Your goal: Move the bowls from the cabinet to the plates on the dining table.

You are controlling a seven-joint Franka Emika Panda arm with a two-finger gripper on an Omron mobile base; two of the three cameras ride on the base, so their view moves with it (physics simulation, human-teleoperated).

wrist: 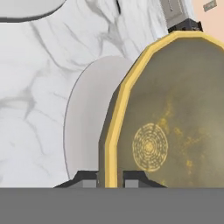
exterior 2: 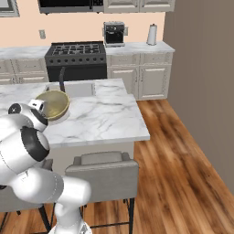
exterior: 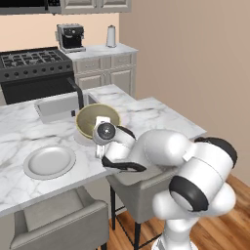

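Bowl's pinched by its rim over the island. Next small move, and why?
Probably tip it level, still gripped, then lower it and open. The gripper clamps the bowl by its rim, tilted, and a plate lies just beneath and beside it on the dining table. The second plate sits bare.

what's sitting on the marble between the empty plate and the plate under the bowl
Nothing. In the left base view, bare marble table separates the empty plate from the plate under the held bowl.

Bright even rendered light, soft shadows, sharp.
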